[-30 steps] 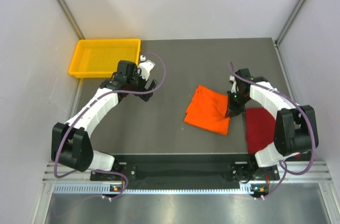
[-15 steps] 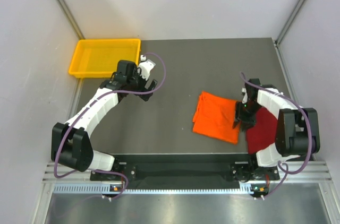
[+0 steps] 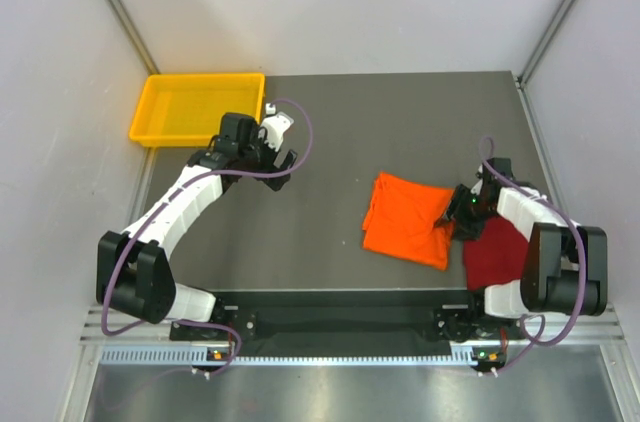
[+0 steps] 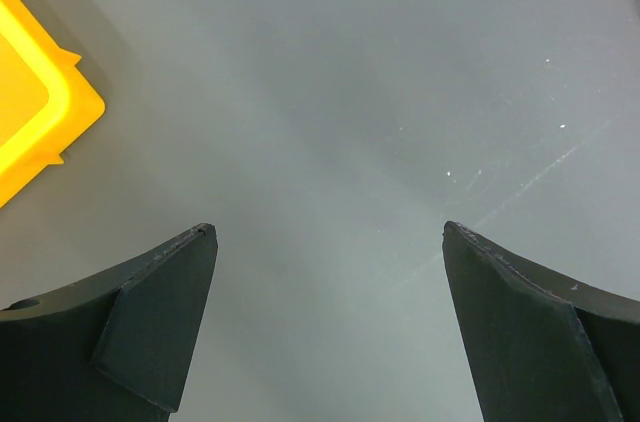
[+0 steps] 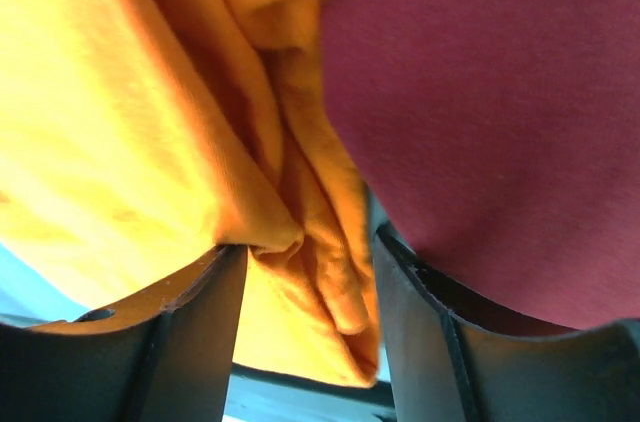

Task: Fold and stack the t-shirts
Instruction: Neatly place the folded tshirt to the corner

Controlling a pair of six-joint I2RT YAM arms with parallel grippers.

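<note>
Roughly halfway, by my reading: nearest the arms, at 4 o'clock on the table, the dark red t-shirt lies as a flat, matte, fine-knit pad, seemingly folded. Just at its 9 o'clock side sits the orange t-shirt, a rough folded rectangle, soft, its right edge bunched into ridges. The right gripper rests there, jaws part open, a loose orange fold between them, apparently unpinched. Stacking 1 on the other is left. Farther off at 10 o'clock, the left gripper hangs wide open, empty, near the glossy yellow plastic tray
</note>
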